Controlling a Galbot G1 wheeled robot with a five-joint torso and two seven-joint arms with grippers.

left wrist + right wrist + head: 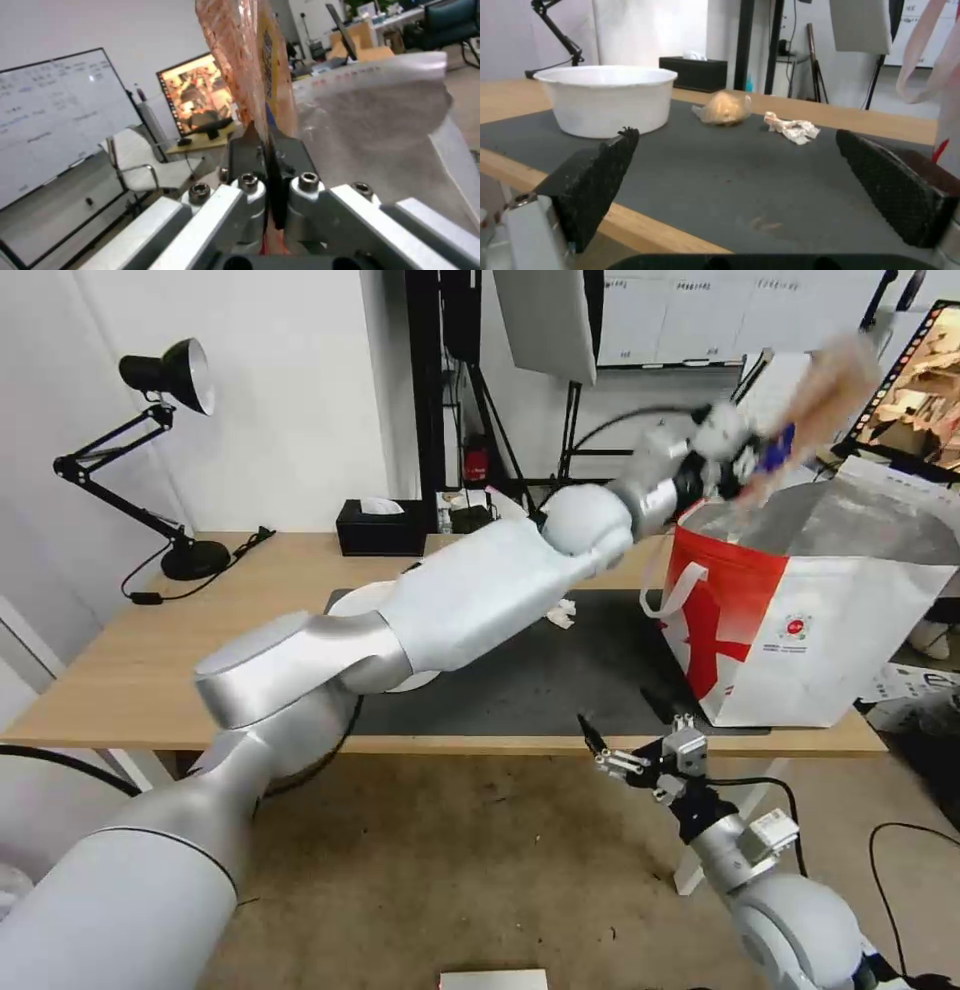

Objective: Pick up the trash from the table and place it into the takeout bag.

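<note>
**Wrapper hanging over the bag, drop could go sideways**

While the left gripper (745, 460) hovers above the open takeout bag (800, 610), its fingers are clamped on one thin edge of the translucent orange food wrapper (830, 385). That wrapper sticks up and looks floppy, so I reckon it could catch the foil rim and tip outside on release. The right gripper (615, 748) waits above the table (130, 670) edge, fingers apart. Bowl (607, 97), baggie (725, 108) and napkin (792, 129) sit on the mat (705, 165).
</note>
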